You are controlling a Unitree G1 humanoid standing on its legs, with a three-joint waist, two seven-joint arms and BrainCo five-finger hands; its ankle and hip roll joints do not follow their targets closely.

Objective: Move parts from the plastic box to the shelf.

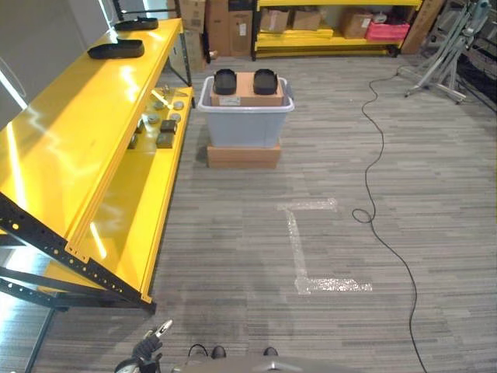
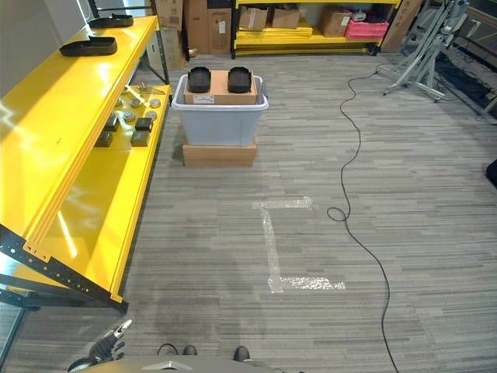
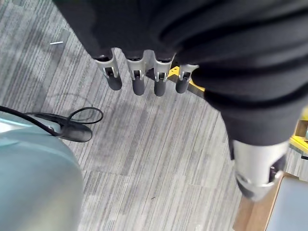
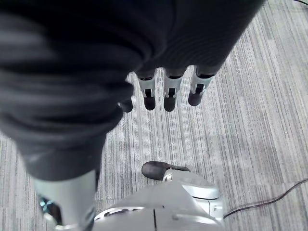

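1. The left hand hangs with its fingers straight and relaxed, pointing down at bare grey floor; it holds nothing. In the left eye view it peeks in at the bottom edge, lower left of the frame.

2. The right hand likewise has loose, straight fingers over the floor, thumb apart, with nothing between them.

3. The plastic box, a pale grey tub, stands well apart from both hands, in the upper middle of the left eye view. It rests on a flat cardboard carton on the floor.

4. On top of the tub lies a brown cardboard box, and on that sit two black parts side by side at its far edge.

5. The yellow shelf runs along the left of the frame, from lower left to upper left, just beside the tub's left side. Two black parts already lie on its upper level, at the far end.

6. On the lower level, near the tub, are several small metal and dark pieces; what they are cannot be told.

7. White tape marks lie on the floor in the middle of the frame, between the hands and the tub. A black cable trails across the floor to their right.

8. More yellow shelving with cartons stands at the top of the frame.
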